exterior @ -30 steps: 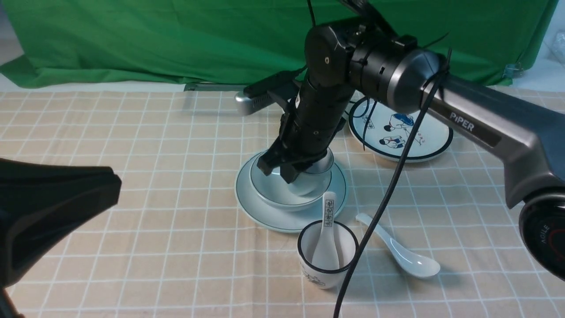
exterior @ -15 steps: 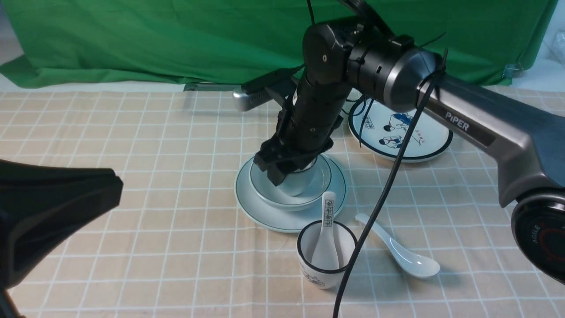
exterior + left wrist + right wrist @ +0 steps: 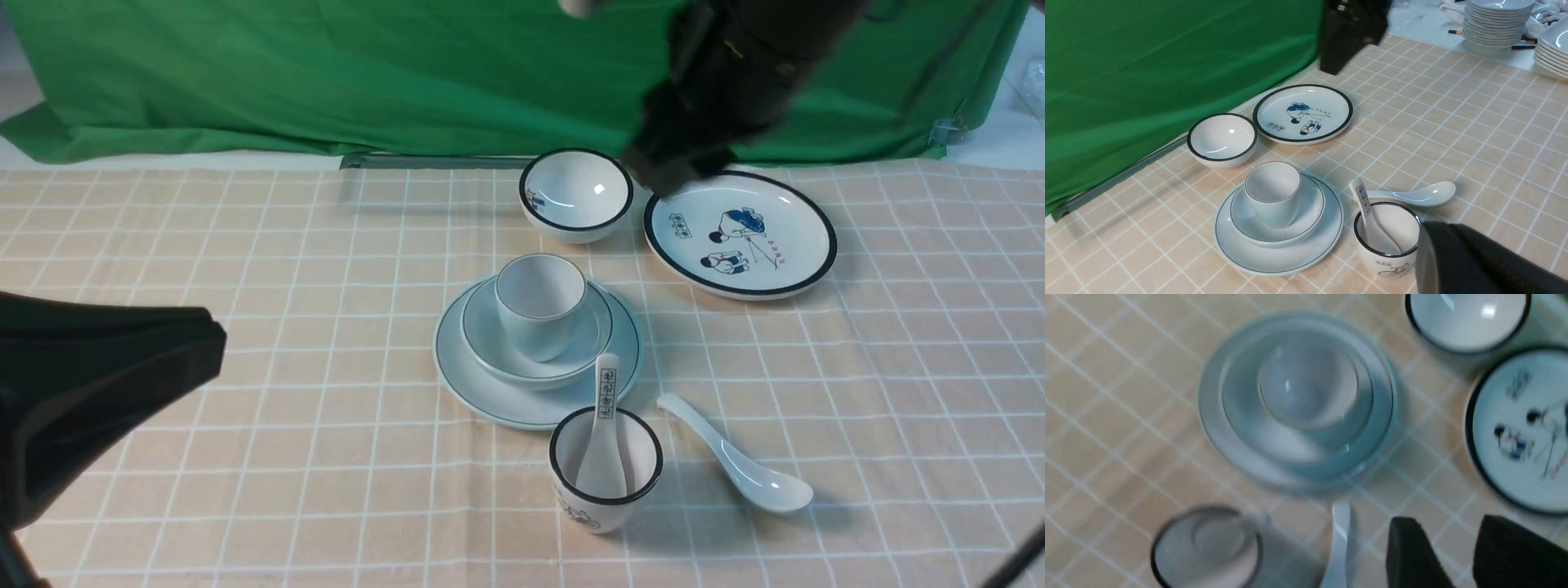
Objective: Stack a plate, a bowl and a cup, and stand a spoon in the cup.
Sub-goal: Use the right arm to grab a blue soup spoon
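Our right gripper (image 3: 1445,524) hangs high, fingers (image 3: 1412,559) apart, holding nothing; the cup (image 3: 540,306) stands untouched. Our left gripper (image 3: 188,351) is shut.

Cup (image 3: 540,306) in bowl (image 3: 480,331) on plate (image 3: 457,376), spoon (image 3: 735,457) front-right

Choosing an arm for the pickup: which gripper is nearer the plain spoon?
Right, likely. The right gripper hangs raised behind the spoon; the left gripper sits far off to its left.

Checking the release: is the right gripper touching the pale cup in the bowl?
Apart. The front view shows the cup standing alone in the bowl, with the right gripper blurred, high above and behind it.
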You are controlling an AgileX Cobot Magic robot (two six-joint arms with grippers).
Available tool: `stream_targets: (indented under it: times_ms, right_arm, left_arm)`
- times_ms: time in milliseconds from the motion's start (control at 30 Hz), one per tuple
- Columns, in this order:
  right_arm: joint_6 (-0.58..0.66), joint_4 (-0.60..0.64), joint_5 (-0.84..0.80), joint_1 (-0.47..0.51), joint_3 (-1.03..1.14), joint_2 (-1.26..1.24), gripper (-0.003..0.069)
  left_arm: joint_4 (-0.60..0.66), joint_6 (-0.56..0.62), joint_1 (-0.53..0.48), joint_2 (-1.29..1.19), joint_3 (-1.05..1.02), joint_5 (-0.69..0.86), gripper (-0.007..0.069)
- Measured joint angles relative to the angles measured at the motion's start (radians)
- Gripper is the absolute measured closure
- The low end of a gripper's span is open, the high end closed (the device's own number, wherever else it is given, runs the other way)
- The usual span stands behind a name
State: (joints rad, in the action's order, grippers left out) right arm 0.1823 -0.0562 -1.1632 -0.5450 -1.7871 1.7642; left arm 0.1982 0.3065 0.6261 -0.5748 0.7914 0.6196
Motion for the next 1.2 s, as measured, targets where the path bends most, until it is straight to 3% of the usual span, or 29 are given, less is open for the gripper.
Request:
stream_targets:
  times_ms: [133, 300, 567, 1200]
  right_arm:
    - [0.006, 0.049, 0.120, 0.110, 0.406, -0.064, 0.0351]
    - [0.040, 0.140, 0.363, 0.144, 0.587, -0.009, 0.0293]
    - [0.046, 0.211, 0.532, 0.144, 0.602, 0.093, 0.0281]
    - [0.050, 0.236, 0.649, 0.144, 0.595, 0.158, 0.0294]
  left_arm:
    - [0.000, 0.000, 0.000, 0.000, 0.000, -0.003, 0.0624]
    - [0.000, -0.002, 0.000, 0.000, 0.000, -0.004, 0.0624]
    - [0.005, -0.004, 0.000, 0.000, 0.000, -0.005, 0.0624]
    - [0.034, -0.004, 0.000, 0.000, 0.000, -0.008, 0.0624]
